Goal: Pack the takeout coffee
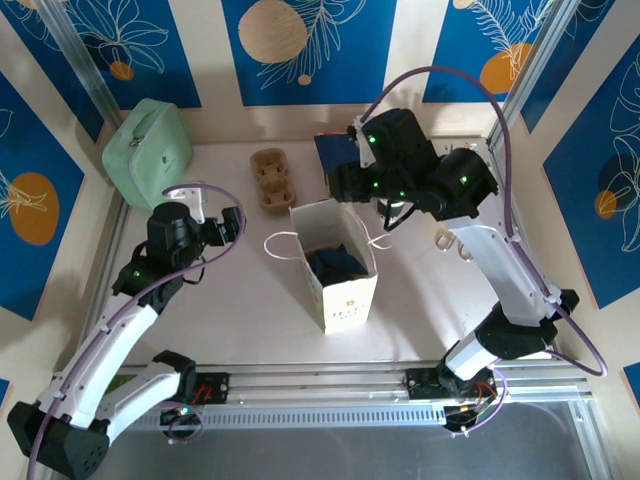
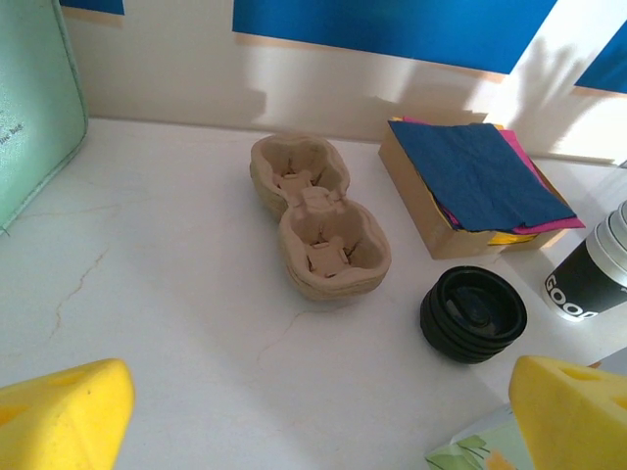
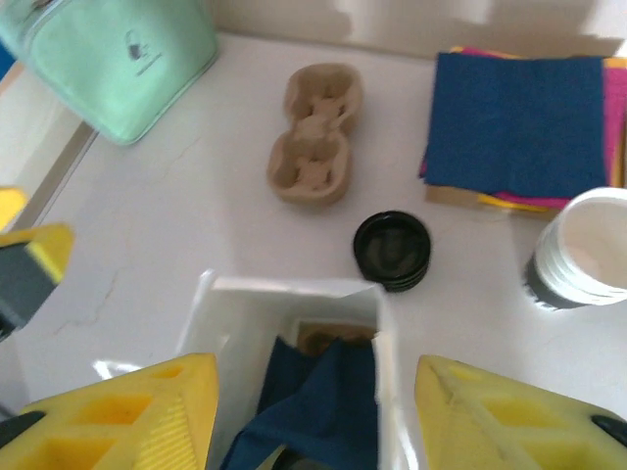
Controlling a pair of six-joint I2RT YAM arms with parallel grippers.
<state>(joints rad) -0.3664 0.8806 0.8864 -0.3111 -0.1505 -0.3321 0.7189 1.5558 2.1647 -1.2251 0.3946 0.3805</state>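
The takeout coffee is hidden from me. A white paper bag stands open mid-table with a crumpled blue napkin inside it and something brown beneath. My right gripper hovers over the bag's mouth. Its yellow fingers are spread to either side with nothing between them. In the top view the right gripper sits at the bag's far edge. My left gripper hangs left of the bag. It is wide open above bare tabletop.
A brown pulp cup carrier lies behind the bag. A stack of black lids, lidless stacked cups and a box of blue and pink napkins sit to the right of the carrier. A mint green pouch occupies the far left corner.
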